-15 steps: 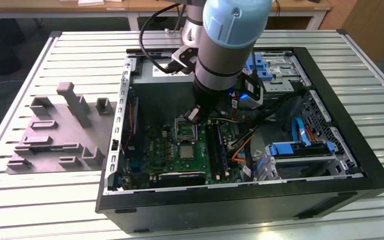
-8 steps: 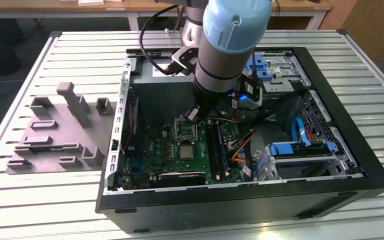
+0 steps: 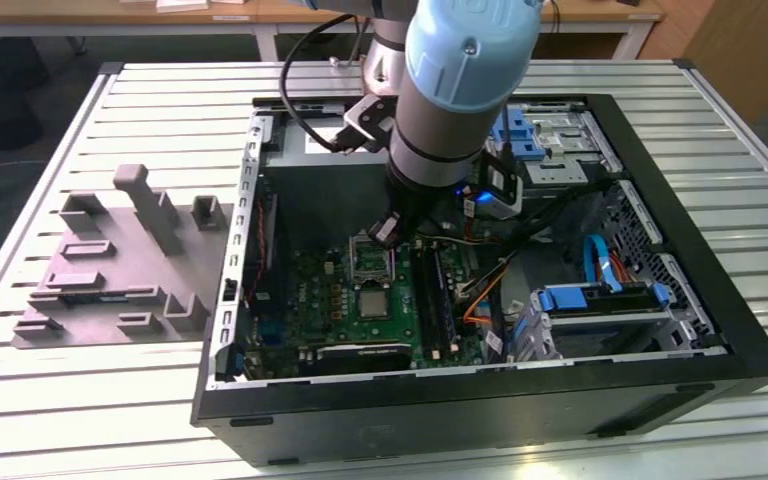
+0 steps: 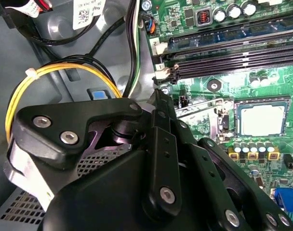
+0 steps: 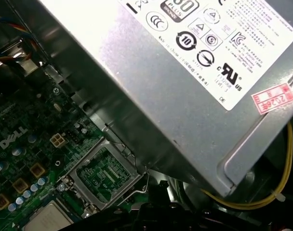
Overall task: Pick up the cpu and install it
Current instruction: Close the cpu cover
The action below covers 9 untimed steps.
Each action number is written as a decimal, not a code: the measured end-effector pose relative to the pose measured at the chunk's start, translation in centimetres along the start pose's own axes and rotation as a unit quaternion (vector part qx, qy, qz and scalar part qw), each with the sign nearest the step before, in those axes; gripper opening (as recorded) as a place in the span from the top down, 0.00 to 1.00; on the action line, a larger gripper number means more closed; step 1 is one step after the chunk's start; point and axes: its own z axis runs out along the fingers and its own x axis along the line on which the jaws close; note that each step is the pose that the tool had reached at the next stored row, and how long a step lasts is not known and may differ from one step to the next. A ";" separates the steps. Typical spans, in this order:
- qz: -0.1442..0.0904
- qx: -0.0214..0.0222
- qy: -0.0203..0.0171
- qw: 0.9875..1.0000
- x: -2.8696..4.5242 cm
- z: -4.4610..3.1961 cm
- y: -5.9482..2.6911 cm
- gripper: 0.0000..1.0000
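Inside the open case: gripper lowered among the boards of the computer case, hanging over the far end of the processor socket, just beside the memory slots.
Gripper state: shut; nothing seen clamped in it.
Cpu: cpu lying flat and square in its socket on the green motherboard, just near of the gripper and apart from it; pale metal face up in the second wrist view; one corner showing in the first wrist view.
Why so placed: chip level within the socket walls, judged already seated rather than awaiting pickup.
Socket frame: metal load plate swung back open just far of the chip, probably left so to keep the socket reachable from above.
Fixture: grey plastic fixture on the slatted table, at the exterior view's left, right beside the case.
Cables: yellow wires bundled with a white tie, kept clear of the board.
Labels: white rating label with round certification marks on the silver power supply; small red-and-white sticker beside it; white maker's lettering on the motherboard; barcode sticker on the case wall.
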 end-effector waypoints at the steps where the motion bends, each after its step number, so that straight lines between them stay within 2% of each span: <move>1: 0.000 0.000 0.000 1.000 -0.02 0.06 0.02 0.89; 9: 0.000 0.000 0.000 1.000 -0.11 0.60 0.07 0.89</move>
